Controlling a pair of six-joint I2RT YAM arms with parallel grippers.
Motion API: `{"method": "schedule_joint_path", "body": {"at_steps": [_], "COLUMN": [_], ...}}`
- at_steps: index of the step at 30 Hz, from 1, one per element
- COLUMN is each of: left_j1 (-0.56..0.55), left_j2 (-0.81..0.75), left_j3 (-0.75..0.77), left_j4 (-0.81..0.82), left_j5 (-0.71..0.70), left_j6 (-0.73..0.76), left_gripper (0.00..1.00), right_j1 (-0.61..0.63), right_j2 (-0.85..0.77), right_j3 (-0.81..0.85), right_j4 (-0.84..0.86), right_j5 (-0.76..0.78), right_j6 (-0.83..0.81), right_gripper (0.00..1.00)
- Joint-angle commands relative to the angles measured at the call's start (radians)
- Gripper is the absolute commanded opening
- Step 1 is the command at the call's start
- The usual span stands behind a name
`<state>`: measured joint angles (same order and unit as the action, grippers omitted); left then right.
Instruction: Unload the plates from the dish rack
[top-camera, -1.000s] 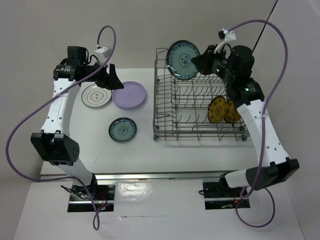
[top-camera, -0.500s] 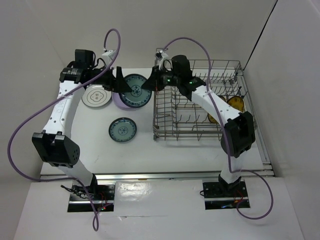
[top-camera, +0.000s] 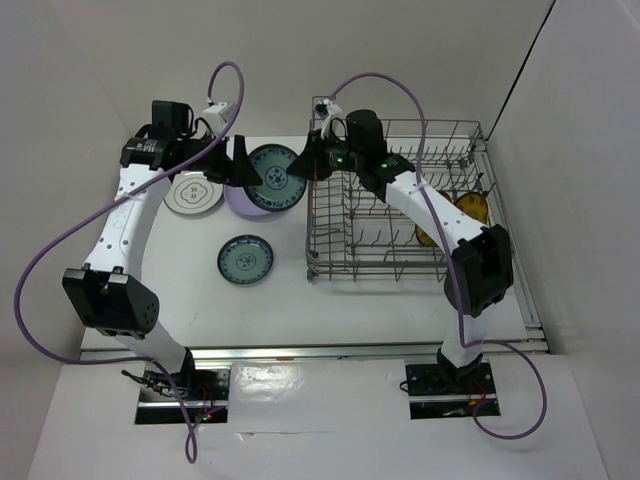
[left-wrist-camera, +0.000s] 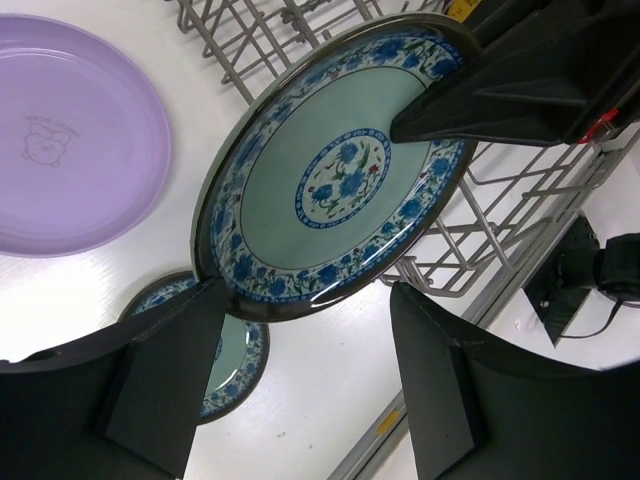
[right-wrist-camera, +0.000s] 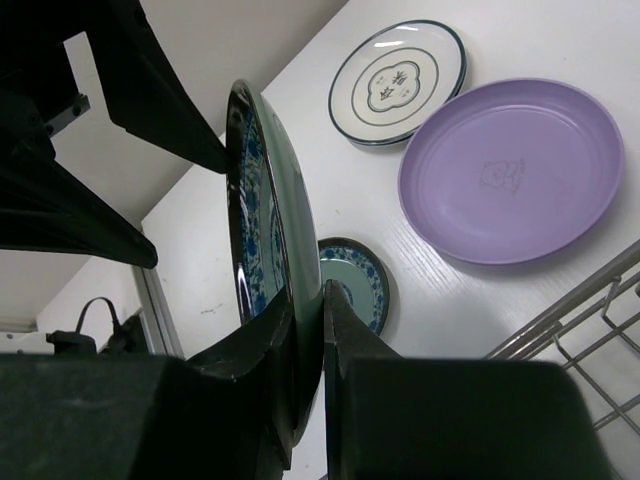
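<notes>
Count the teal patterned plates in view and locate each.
2. One teal plate is clamped in the right gripper; the other teal plate lies flat on the table.

Robot lab cell, plain white walls (top-camera: 100, 60), white table (top-camera: 280, 300), purple cables (top-camera: 380, 76)

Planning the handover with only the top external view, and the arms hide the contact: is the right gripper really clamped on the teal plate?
Observer: Yes. In the right wrist view the right gripper pinches the rim of the teal plate, which stands on edge.
Operator: Is the left gripper shut on it too?
Observer: No. In the left wrist view the left gripper is open, its jaws wide apart on either side of the plate's lower rim.
</notes>
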<state>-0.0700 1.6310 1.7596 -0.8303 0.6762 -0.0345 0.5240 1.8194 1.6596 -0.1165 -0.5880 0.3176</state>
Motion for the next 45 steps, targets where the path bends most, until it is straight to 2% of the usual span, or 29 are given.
{"method": "schedule_joint_path", "body": {"at_steps": [1,10,16,18,20,21,24,30,32,34,36,39,42,43,45], "left_j1": [0.019,0.010,0.010,0.010,0.010,0.010,0.019,0.117,0.150,0.165,0.179,0.203,0.230,0.245,0.257], "left_j2": [-0.017,-0.017,-0.017,-0.007,0.006,0.006,0.016,0.006,-0.017,-0.026,-0.026,-0.026,-0.026,-0.026,-0.017], "left_j3": [0.034,0.015,-0.017,-0.017,-0.017,-0.006,0.011,0.035,-0.001,-0.059,-0.101,-0.185,-0.236,-0.236,-0.236], "left_j4": [0.028,0.028,0.019,0.005,-0.041,-0.062,-0.148,-0.213,-0.224,-0.224,-0.224,-0.214,-0.202,-0.202,-0.202], "left_j5": [-0.150,-0.165,0.003,0.074,0.163,0.183,0.218,0.232,0.232,0.218,0.218,0.200,0.200,0.191,0.171], "left_j6": [0.039,0.073,0.059,0.059,0.082,0.096,0.142,0.176,0.185,0.195,0.205,0.214,0.214,0.214,0.226], "left_gripper": [0.81,0.81,0.81,0.71,0.58,0.37,0.00,0.00,0.00,0.00,0.00,0.00,0.00,0.00,0.00], "right_j1": [0.011,0.011,0.011,0.011,0.011,0.011,0.011,0.022,0.031,0.031,0.041,0.041,0.041,0.041,0.041], "right_j2": [-0.126,-0.126,-0.103,-0.071,-0.049,-0.031,-0.020,0.018,0.038,0.066,0.089,0.148,0.208,0.218,0.218], "right_j3": [0.011,0.039,-0.035,-0.044,-0.057,-0.046,-0.025,0.034,0.046,0.058,0.084,0.135,0.213,0.230,0.261], "right_j4": [0.028,0.008,0.118,0.201,0.248,0.248,0.261,0.190,0.160,0.118,0.094,0.032,-0.063,-0.102,-0.130], "right_j5": [-0.090,-0.101,-0.195,-0.235,-0.278,-0.279,-0.288,-0.312,-0.312,-0.312,-0.303,-0.279,-0.259,-0.236,-0.199], "right_j6": [-0.009,-0.028,0.043,0.098,0.124,0.136,0.155,0.113,0.100,0.090,0.078,0.060,0.034,0.025,0.000], "right_gripper": [0.00,0.00,0.00,0.00,0.00,0.00,0.00,0.00,0.08,0.11,0.26,0.43,0.45,0.52,0.59]}}
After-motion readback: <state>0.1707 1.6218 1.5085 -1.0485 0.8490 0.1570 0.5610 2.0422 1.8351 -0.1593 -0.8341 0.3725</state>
